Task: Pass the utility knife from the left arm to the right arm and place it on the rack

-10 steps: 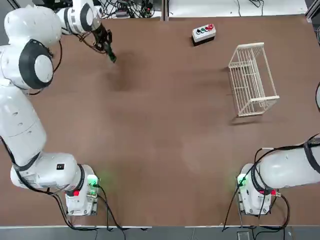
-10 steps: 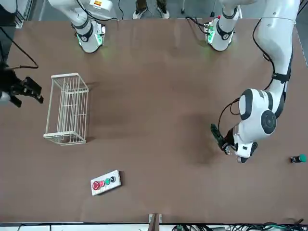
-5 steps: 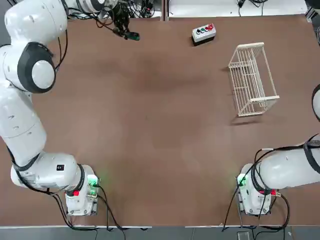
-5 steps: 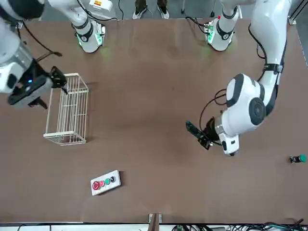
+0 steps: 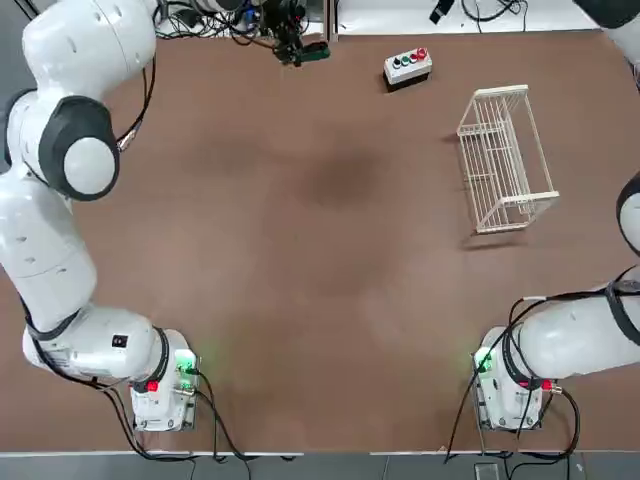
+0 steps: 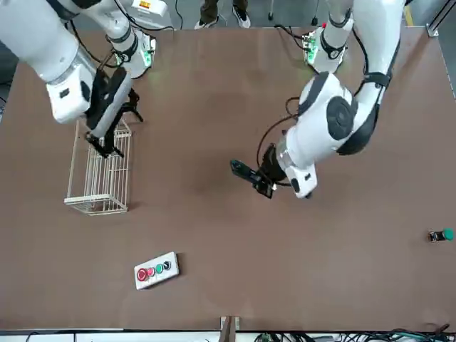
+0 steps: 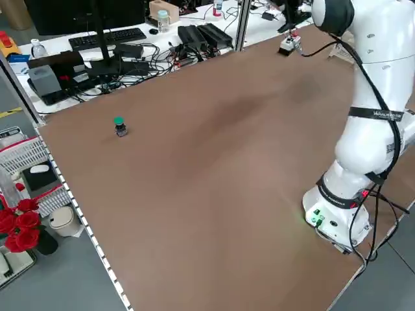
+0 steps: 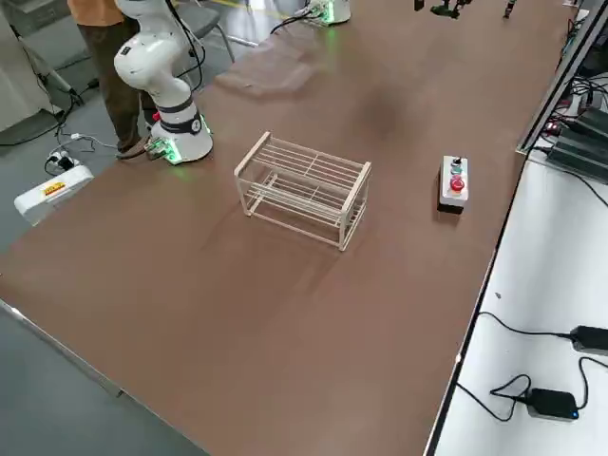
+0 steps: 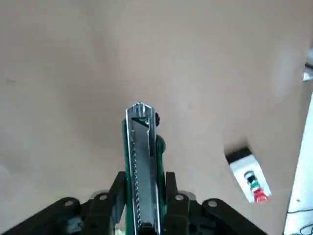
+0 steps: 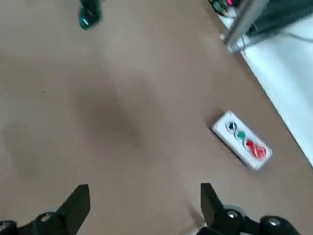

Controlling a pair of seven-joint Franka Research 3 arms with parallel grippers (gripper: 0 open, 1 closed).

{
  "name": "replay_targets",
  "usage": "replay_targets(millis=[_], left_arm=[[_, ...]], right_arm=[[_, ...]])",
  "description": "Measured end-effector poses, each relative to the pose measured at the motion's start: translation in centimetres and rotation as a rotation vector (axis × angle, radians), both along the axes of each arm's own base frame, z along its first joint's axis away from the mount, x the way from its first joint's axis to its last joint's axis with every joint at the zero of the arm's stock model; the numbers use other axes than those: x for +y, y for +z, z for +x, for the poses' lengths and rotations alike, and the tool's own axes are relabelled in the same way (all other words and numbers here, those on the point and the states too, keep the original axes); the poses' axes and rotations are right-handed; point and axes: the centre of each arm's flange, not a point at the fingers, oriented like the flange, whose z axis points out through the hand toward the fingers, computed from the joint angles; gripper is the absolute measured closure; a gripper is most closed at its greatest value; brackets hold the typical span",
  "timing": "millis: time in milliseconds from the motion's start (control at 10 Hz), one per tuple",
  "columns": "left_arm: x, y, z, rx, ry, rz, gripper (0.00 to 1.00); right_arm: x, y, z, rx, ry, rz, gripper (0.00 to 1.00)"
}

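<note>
From its own wrist, the left claw (image 9: pixel 142 215) is clamped on the utility knife (image 9: pixel 141 161), which juts straight out between the fingers with most of its length free, carried in the air above the brown worktop (image 9: pixel 73 73). That long overhang is the risk as I judge it: with a hold only at the tail end, a knock from the other arm during the pass could twist the knife in the grip or pry it loose.

The right claw (image 10: pixel 142 210) has its fingers spread wide and holds nothing; beneath it lies bare worktop and the grey button box (image 10: pixel 241 139). If it closes on the tip and not the body, or the left lets go early, the knife would probably drop.

The front view adds what neither wrist camera gives: both arms at once. The knife (image 6: pixel 246 174) hangs over the worktop's middle, while the right claw (image 6: pixel 107 132) is above the far end of the rack (image 6: pixel 100 171), well apart from the knife.

The top view catches the left claw (image 5: pixel 292 40) only at its far edge, and the right arm's claw seems, as far as I can tell, mostly cut off there.
</note>
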Motion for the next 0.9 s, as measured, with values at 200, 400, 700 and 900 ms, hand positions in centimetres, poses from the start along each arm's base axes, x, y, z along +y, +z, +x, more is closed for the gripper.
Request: replay_targets(millis=[200,400,700,900], left_arm=[[-2.7,0.3,-1.8,0.042,-0.007,-0.041,0.64],[-5.1,1.2,-3.5,0.054,-0.023,-0.064,0.64],[-7.0,2.1,-5.1,0.064,-0.045,-0.079,0.64],[-7.3,2.5,-5.7,0.084,-0.065,-0.071,0.64]], right_arm=[[5.7,-0.3,-1.5,-0.042,0.089,0.036,0.0],[9.6,-0.4,-2.4,-0.057,0.104,0.025,0.0],[13.3,-1.8,-2.6,-0.043,0.047,-0.042,0.0],[14.6,-3.1,-2.2,-0.005,0.019,-0.103,0.0]])
